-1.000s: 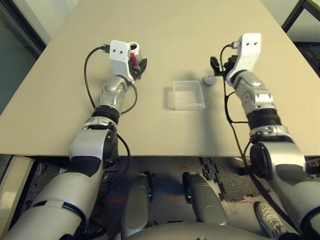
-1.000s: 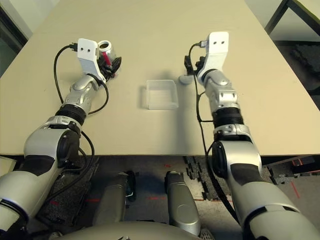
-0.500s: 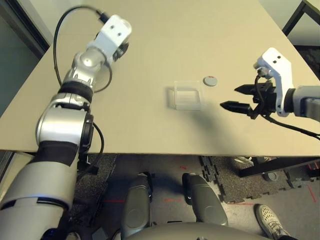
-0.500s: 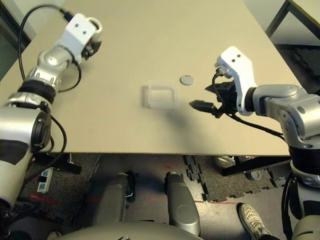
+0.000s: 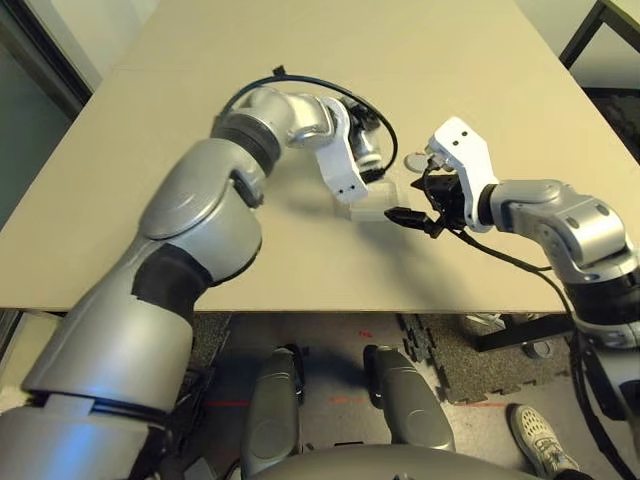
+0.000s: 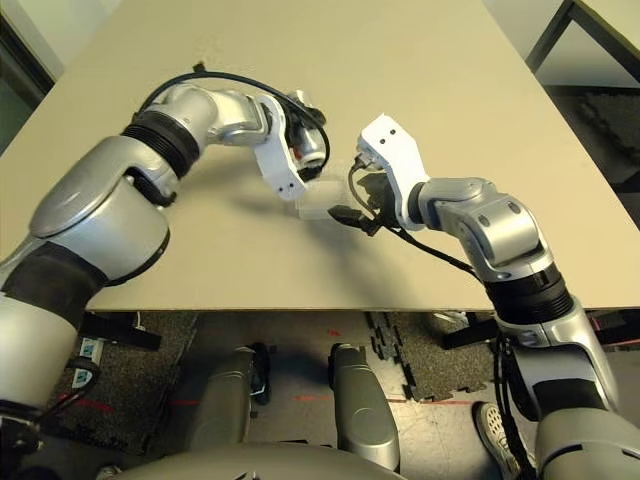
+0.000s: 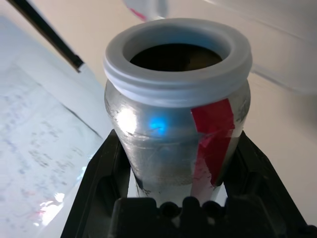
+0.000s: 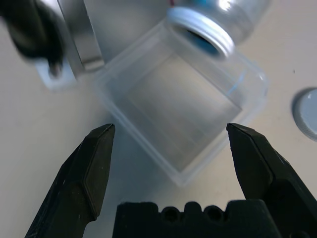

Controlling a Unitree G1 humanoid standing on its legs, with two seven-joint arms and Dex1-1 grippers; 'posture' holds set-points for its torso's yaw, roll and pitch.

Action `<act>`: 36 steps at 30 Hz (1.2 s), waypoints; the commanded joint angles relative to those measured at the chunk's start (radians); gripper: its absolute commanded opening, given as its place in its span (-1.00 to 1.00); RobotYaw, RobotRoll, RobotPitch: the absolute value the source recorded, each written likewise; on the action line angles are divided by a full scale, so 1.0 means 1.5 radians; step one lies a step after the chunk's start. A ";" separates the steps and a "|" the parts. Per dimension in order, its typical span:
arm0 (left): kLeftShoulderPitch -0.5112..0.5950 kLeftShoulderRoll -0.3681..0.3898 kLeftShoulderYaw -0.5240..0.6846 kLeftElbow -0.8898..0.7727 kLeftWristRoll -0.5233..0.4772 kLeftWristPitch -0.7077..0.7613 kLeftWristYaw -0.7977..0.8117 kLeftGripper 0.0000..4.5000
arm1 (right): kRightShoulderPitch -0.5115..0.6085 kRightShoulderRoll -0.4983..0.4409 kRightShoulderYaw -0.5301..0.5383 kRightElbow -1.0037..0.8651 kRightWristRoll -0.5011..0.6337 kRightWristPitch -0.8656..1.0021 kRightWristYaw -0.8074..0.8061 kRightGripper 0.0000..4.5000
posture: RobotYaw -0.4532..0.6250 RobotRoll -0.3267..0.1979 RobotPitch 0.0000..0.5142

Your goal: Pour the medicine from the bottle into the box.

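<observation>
On the table (image 5: 150, 150) we count one bottle (image 7: 176, 124), one box (image 8: 181, 106), one loose cap (image 8: 308, 113). The left gripper (image 7: 173, 198) pinches the bottle, its two black fingers pressed against the silvery sides by the red label strip. The bottle is uncapped, pale threaded mouth open, tipped over the clear box, rim at the box's edge. The right gripper (image 8: 173, 144) hangs just beside the box with both fingers spread wide, gripping nothing, the box showing between its fingertips (image 8: 99, 144). The round pale cap lies flat on the table near the box. We cannot tell whether any medicine sits inside the bottle or box.
</observation>
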 commanded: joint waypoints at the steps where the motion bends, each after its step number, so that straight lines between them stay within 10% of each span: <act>1: -0.017 -0.005 -0.005 0.010 0.009 0.003 0.012 0.23 | 0.015 -0.008 -0.011 -0.004 -0.006 0.005 -0.004 1.00 | -0.58 0.25 -0.37; 11: 0.004 0.006 0.031 0.017 -0.031 -0.003 -0.025 0.23 | 0.021 -0.019 -0.021 -0.005 -0.004 0.009 -0.004 1.00 | -0.55 0.25 -0.36; 26: 0.162 0.035 0.639 -0.012 -0.626 0.223 -0.302 0.23 | 0.008 -0.010 -0.054 0.007 0.011 -0.007 0.016 1.00 | -0.42 0.25 -0.33; 36: 0.290 -0.004 0.811 -0.083 -0.788 0.274 -0.188 0.23 | -0.021 0.073 -0.113 0.051 0.006 -0.051 -0.049 1.00 | -0.38 0.25 -0.29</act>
